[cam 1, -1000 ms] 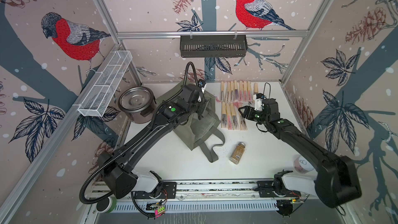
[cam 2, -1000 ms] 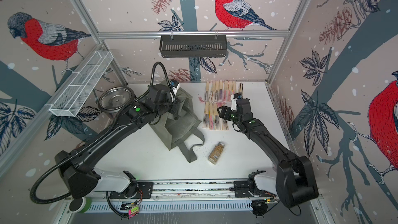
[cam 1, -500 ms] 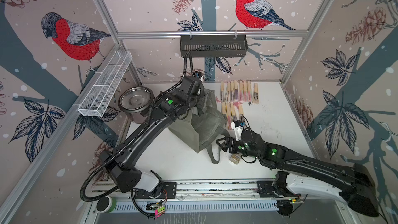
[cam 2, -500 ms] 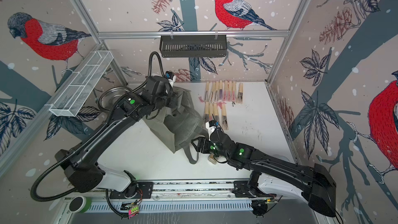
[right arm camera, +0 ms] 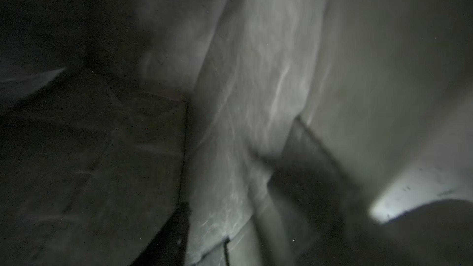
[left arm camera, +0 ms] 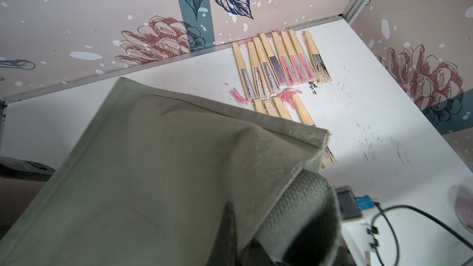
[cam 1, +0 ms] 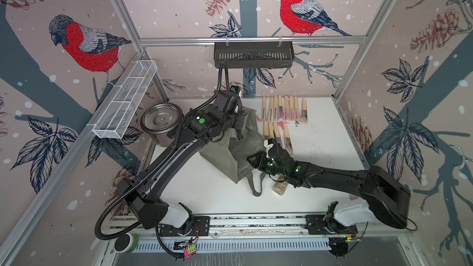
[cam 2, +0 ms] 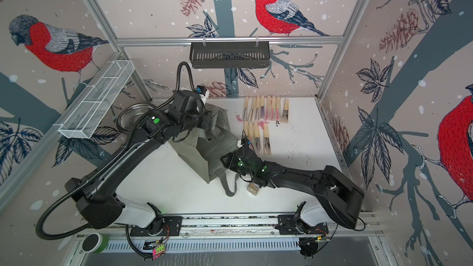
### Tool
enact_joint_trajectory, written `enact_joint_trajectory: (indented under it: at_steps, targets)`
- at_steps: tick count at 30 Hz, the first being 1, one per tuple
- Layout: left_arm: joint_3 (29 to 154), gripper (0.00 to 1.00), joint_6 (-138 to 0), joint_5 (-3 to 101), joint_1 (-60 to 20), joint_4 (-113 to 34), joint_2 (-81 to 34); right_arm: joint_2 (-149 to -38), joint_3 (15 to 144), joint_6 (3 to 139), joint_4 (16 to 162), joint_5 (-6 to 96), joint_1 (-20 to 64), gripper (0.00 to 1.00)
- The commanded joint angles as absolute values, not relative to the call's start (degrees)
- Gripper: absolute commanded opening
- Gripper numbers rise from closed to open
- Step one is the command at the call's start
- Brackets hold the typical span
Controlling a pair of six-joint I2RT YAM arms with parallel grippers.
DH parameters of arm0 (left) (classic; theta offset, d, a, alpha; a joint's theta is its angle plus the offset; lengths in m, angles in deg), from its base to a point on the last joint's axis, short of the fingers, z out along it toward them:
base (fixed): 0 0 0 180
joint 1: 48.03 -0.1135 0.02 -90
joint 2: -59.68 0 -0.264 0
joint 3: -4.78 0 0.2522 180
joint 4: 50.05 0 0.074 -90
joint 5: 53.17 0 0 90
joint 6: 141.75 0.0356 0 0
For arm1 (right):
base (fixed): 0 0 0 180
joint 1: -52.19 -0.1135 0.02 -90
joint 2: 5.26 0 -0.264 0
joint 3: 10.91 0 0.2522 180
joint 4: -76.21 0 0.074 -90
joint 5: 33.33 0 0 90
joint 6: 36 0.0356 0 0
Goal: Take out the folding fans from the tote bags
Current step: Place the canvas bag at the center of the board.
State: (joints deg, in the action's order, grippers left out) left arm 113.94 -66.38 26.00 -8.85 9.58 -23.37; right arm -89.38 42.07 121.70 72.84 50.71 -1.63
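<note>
The olive-grey tote bag (cam 1: 230, 154) stands mid-table, its far rim lifted. My left gripper (cam 1: 239, 121) is shut on that rim beside a strap; the left wrist view shows one dark finger (left arm camera: 229, 226) pressed on the fabric (left arm camera: 153, 162). My right gripper (cam 1: 252, 161) pokes into the bag's mouth from the right. Its wrist view shows only dim bag lining (right arm camera: 256, 72) and one finger (right arm camera: 176, 231), with no fan seen inside. Several closed folding fans (cam 1: 284, 110) lie in two rows at the back right, the nearer row (cam 1: 277, 134) just behind my right wrist.
A round steel pot (cam 1: 160, 121) sits left of the bag under my left arm. A glass spice jar (cam 1: 280, 188) lies beneath my right forearm, next to the bag's loose straps (cam 1: 256, 185). A white wire basket (cam 1: 125, 101) and a black basket (cam 1: 253, 55) hang on the frame.
My right arm has swung from the nearer row of fans down to the bag and pushed its tips into the opening. My left gripper has lifted the bag's rim higher.
</note>
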Motion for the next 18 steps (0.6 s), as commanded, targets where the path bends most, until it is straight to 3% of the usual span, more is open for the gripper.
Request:
enact_joint_trajectory:
  at_steps: [1, 3, 10, 18]
  targets:
    - [114.9, 0.00, -67.9, 25.4, -9.8, 10.1, -23.3, -92.6, 46.2, 120.4, 68.8, 43.0, -0.2, 0.22]
    - [115.2, 0.00, -67.9, 26.3, -12.3, 10.6, -23.3, -90.6, 52.7, 115.0, 77.9, 44.9, 0.7, 0.08]
    - [113.1, 0.00, -69.7, 33.0, -22.2, 7.6, -23.1, -94.7, 78.1, 102.2, 101.2, 39.2, 8.3, 0.06]
    - [103.4, 0.00, -71.2, 36.1, -25.8, 2.2, -21.8, -104.7, 88.9, 96.9, 108.1, 34.9, 13.1, 0.06]
